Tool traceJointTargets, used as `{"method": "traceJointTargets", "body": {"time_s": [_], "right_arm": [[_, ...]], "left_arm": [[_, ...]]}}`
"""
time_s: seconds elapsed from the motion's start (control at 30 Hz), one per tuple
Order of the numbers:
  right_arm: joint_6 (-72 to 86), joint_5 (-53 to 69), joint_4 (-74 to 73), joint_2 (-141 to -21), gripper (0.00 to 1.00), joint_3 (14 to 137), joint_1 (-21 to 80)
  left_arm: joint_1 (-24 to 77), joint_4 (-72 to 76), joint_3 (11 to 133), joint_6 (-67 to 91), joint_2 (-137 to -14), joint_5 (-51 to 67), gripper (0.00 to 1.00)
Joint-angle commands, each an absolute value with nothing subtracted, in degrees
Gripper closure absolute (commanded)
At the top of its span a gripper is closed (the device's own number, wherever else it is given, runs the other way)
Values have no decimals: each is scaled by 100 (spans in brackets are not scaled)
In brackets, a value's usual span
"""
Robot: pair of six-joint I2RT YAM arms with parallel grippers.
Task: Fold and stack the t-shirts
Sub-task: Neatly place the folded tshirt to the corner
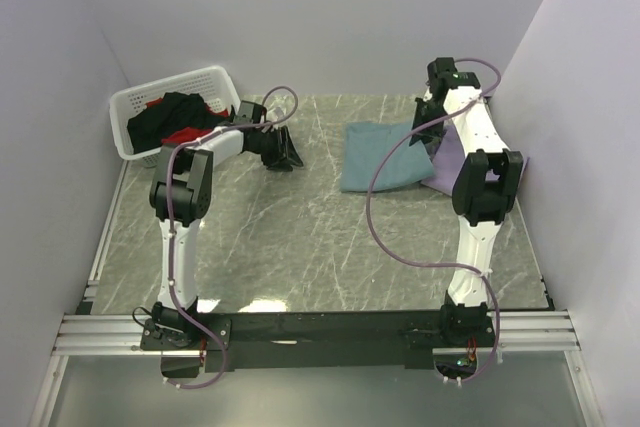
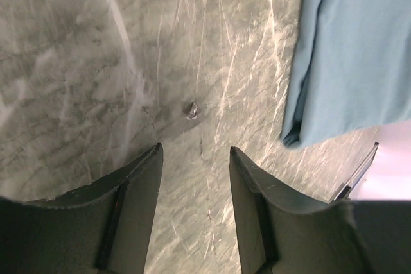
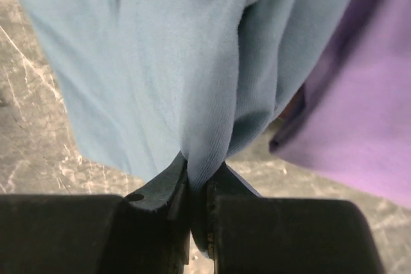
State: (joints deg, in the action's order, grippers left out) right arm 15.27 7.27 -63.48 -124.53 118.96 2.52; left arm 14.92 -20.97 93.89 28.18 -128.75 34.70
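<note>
Cloth of the large, soft, dusty teal-blue t-shirt (image 3: 148, 62) is bunched into a ridge and pinched between the closed fingers of the right tool (image 3: 199, 187), which grips that fold and nothing else. The shirt lies as a rough rectangle on the far right part of the grey marble-patterned bench (image 1: 300, 237). Its right side touches a soft lavender-purple t-shirt (image 1: 447, 165) spread beside it; which overlaps which there is hard to tell.

Judging by this, the stacking of the folded teal shirt on the purple one is the step in hand, with an edge gripped to be carried across. The next move would call for lifting the pinched fold clear and drawing the whole teal shirt over the purple one without dragging that one along.

The right arm reaches far forward, elbow raised, wrist bent down over the two shirts. The left tool (image 2: 196, 158) hangs low above bare bench, fingers half open and empty, near the teal shirt's left edge; its arm bends out from a high elbow.

Further left, a crumpled black t-shirt (image 1: 175, 112) and a red t-shirt (image 1: 186, 134) lie in the white slotted plastic basket (image 1: 170, 84) at the far left corner, not yet folded.
</note>
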Motion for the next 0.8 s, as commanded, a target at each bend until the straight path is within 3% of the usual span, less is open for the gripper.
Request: {"method": "traceJointTargets", "body": {"time_s": [0.0,0.33,0.77], "right_arm": [[1389,466,-6951,-12041,100,12322,167],[1319,369,-7356,-11839,100,13112,-149],[1239,755,-7295,-11127,100,13008,-791]], "left_arm": [[1512,-2232,9150,2707,-12709,3366,48],[1521,-2180,8860,2637,-12612,3410,47],[1521,-1986,8367,2619,-12507,3454,47]]}}
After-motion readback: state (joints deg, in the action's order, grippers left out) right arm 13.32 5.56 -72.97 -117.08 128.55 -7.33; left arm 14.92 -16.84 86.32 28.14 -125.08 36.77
